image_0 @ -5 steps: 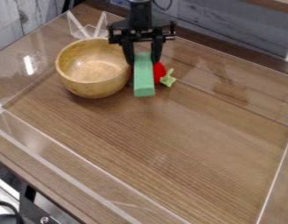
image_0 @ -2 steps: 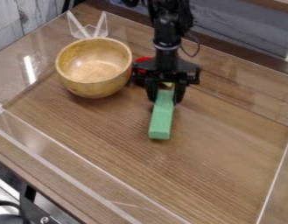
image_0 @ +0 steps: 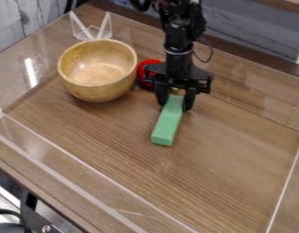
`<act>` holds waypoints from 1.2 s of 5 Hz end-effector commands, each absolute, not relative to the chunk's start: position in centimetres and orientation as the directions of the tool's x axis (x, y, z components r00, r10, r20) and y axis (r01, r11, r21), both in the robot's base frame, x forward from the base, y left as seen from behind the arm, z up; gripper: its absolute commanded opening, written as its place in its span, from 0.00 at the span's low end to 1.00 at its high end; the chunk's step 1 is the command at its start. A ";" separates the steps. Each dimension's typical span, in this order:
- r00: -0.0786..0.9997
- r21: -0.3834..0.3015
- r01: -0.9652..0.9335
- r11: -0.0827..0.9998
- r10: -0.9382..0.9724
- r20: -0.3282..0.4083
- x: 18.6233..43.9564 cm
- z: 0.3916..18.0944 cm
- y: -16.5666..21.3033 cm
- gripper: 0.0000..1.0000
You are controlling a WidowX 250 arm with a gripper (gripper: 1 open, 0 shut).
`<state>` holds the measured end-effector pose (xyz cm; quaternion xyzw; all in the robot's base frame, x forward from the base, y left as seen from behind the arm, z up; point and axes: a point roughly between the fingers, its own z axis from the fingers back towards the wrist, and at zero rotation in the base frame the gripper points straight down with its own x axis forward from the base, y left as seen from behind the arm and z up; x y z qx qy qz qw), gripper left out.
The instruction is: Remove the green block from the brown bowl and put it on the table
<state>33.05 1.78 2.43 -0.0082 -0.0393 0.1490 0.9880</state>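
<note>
Wood-grain table [image_0: 224,173] w/ low clear acrylic walls, grey planks behind. The bowl [image_0: 98,71] sat empty at about 10 o'clock from table centre. The block [image_0: 170,122] lay out of it, at roughly 4 o'clock from the bowl and well apart, its near end down on the wood and its far end up between the fingers. The gripper [image_0: 178,95] pointed straight down over that far end, jaws partly spread and clasping the block's upper end, as far as the view showed; whether the far end also touched the table couldn't be told. A red toy [image_0: 151,72] sat just behind the gripper, near the bowl's 3 o'clock side.

Judged step: placing, nearly done — block removed from bowl, being set down. Next move prob. calls for letting the jaws spread wider to free the block, then lifting straight up w/o nudging it or the red toy.
</note>
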 end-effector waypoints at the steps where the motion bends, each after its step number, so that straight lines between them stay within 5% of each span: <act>1: 0.953 -0.031 -0.287 0.958 0.288 0.092 33.5 2.7 2.1 0.00; 5: 0.961 -0.032 -0.271 0.962 0.273 0.044 33.8 2.2 3.0 0.00; 6: 0.948 -0.028 -0.317 0.948 0.318 0.032 33.1 2.4 2.2 1.00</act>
